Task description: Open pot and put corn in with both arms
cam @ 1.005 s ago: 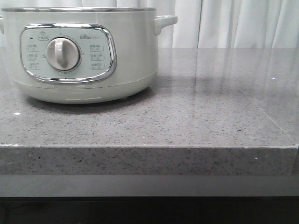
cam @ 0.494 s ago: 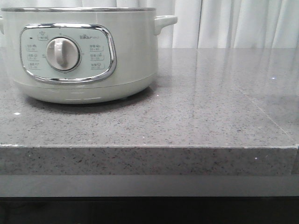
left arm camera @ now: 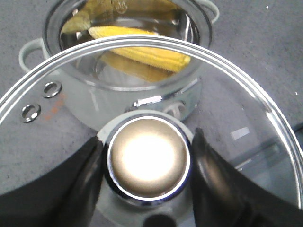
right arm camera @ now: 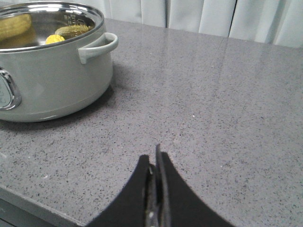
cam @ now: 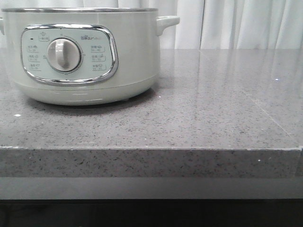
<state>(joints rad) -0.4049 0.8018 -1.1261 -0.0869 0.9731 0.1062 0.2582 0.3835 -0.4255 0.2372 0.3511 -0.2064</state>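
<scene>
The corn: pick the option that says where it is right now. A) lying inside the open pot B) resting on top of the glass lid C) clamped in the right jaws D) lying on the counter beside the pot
A: the left wrist view shows the corn lying inside the open pot, while the left gripper holds the glass lid by its knob, and the right gripper is shut on nothing.

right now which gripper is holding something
The left gripper, shut on the glass lid's knob above the pot; the right gripper is shut and empty.
</scene>
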